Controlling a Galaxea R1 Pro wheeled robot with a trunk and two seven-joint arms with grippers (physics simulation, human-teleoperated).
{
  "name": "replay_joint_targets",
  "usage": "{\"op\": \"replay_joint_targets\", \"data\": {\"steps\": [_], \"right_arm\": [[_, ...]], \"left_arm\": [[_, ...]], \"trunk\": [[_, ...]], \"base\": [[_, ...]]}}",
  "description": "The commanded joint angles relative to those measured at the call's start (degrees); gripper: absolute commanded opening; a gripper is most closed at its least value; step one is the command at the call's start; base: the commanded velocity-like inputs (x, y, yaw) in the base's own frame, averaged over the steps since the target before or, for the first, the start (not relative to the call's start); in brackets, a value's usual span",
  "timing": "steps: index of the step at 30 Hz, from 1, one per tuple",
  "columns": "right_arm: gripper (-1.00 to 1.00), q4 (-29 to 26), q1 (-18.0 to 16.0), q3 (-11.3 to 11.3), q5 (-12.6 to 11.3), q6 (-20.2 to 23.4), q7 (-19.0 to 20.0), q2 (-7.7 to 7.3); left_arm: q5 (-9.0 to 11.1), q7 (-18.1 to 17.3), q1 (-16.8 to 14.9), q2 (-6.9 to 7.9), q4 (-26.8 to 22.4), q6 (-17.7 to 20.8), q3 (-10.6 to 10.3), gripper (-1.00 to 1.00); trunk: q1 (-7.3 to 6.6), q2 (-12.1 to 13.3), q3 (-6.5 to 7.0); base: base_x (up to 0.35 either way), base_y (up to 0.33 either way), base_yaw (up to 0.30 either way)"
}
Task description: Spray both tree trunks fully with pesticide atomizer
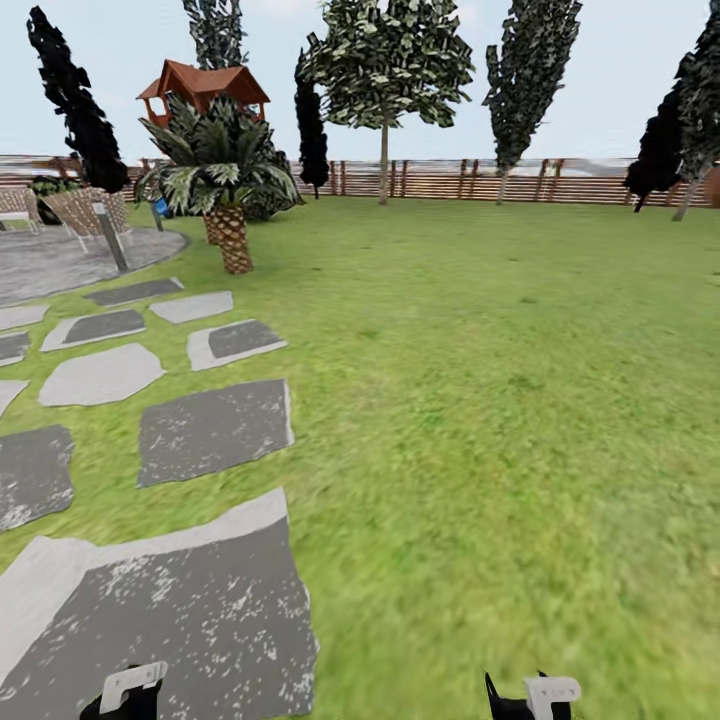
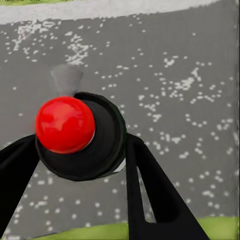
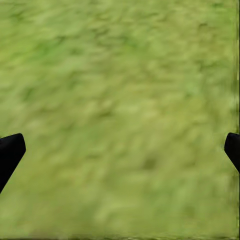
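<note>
The atomizer, a black body with a red knob on top, is held between the two dark fingers of the left gripper, above a grey speckled stepping stone. The right gripper is spread wide with nothing between its tips, over blurry green grass. In the head view, both wrists are seen at the lower edge, the left over a large stone and the right over the lawn, which is bounded far off by a slatted fence with a palm and tall trees before it.
</note>
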Motion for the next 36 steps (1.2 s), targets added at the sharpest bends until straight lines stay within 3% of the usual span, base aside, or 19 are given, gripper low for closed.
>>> {"op": "replay_joint_targets", "data": {"steps": [1, 36], "right_arm": [[1.0, 0.1, 0.0, -0.1, 0.1, -0.2, 0.0, 0.01], [1.0, 0.1, 0.0, -0.1, 0.1, -0.2, 0.0, 0.0]], "left_arm": [[0.2, -0.5, 0.0, -0.01, 0.0, -0.1, 0.4, -1.0], [0.2, -0.5, 0.0, -0.2, 0.0, -0.1, 0.3, -1.0]], "trunk": [[-0.01, 0.0, -0.05], [-0.01, 0.0, -0.05]], "base": [[0.0, 0.0, -0.3], [0.0, 0.0, -0.3]]}}
